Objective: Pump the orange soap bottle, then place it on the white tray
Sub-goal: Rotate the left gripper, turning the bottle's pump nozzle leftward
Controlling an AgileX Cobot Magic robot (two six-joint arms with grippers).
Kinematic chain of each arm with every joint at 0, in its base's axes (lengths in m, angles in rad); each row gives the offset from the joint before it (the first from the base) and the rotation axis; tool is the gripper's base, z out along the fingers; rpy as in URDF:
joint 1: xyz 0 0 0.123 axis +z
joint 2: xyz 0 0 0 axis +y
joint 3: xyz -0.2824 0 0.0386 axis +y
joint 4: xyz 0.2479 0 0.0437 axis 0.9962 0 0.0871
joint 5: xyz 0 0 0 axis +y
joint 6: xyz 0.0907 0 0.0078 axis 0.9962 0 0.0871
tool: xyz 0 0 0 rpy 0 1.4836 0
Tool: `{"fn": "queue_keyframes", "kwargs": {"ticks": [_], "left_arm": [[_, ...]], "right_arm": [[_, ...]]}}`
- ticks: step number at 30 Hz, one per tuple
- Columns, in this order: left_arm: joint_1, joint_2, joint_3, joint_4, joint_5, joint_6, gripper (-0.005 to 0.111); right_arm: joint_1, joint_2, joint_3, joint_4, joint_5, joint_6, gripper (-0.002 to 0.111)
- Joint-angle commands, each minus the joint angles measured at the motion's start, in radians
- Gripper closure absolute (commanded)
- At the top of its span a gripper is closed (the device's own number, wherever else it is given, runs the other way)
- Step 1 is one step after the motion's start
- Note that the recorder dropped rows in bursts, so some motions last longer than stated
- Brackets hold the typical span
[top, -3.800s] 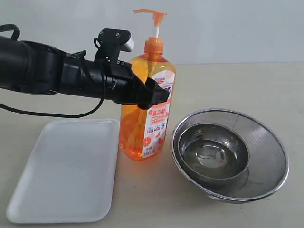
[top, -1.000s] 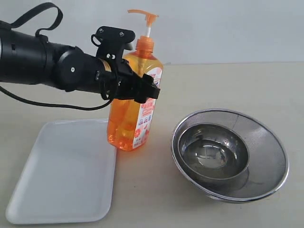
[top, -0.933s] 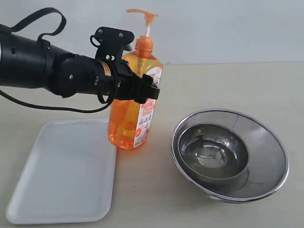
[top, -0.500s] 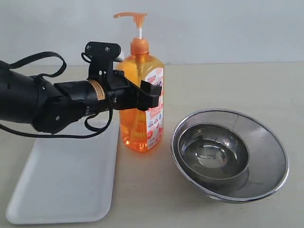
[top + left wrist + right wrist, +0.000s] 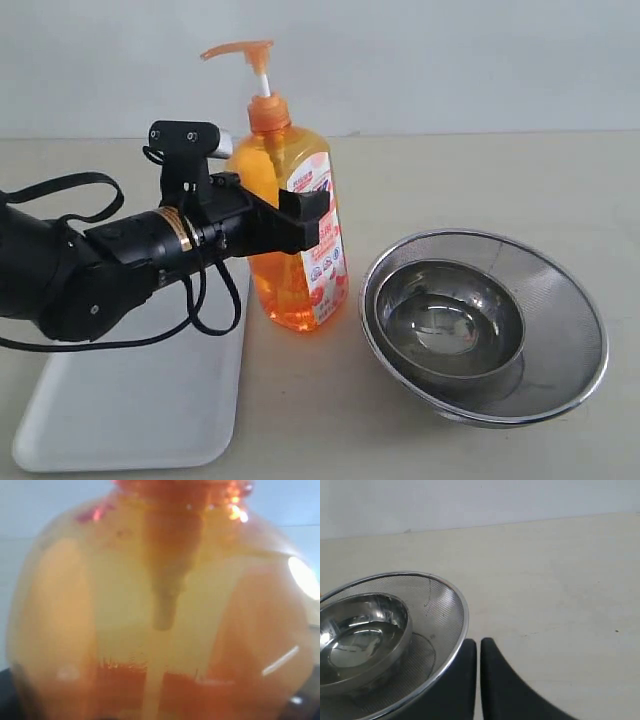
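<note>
At the far left of the exterior view, the white tray lay flat on the surface. Its near end was bare. Its far left part was hidden under your left arm, which reached across it toward the right. A black cable looped below the arm.

Your left tool was clamped on the orange soap bottle about the middle of its body. One black finger crossed the front beside the label; the other was hidden behind the bottle. The bottle leaned a little, with its pump head tipped to the left and the white stem showing beneath it. The base sat just beside the tray's right rim, over the bare surface and not on the tray. Whether it touched the surface I could not tell. The bottle's blurred orange body filled your left wrist view, pressed close to the camera.

To the right, near the bottle but apart from it, stood a mesh bowl with a smaller steel bowl inside it.

Your right tool showed only in its own wrist view. Its two dark fingers were drawn together with only a thin slit between them, holding nothing, close to the mesh bowl's rim.
</note>
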Motion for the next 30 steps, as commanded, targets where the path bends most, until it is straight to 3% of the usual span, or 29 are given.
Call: {"fn": "queue_keyframes", "kwargs": {"ticks": [1,5,10,17,21,30], "left_arm": [[-0.043,0.0,0.047,-0.024,-0.026,0.02,0.102],[-0.105,-0.024,0.064,-0.115,-0.019,0.133,0.102],[-0.192,-0.077,0.082,-0.453,0.021,0.43,0.102],[-0.284,-0.105,0.106,-0.545,-0.019,0.443,0.102],[-0.33,-0.105,0.154,-0.619,-0.115,0.445,0.102],[-0.345,-0.105,0.209,-0.758,-0.221,0.413,0.102]], "right_arm": [[-0.004,-0.005,-0.001,-0.005,-0.011,-0.001,0.108],[-0.004,-0.005,-0.001,-0.005,-0.011,-0.001,0.108],[-0.004,-0.005,-0.001,-0.005,-0.005,-0.001,0.108],[-0.004,-0.005,-0.001,-0.005,-0.005,-0.001,0.108],[-0.004,-0.005,-0.001,-0.005,-0.005,-0.001,0.108],[-0.004,-0.005,-0.001,-0.005,-0.005,-0.001,0.108]]}}
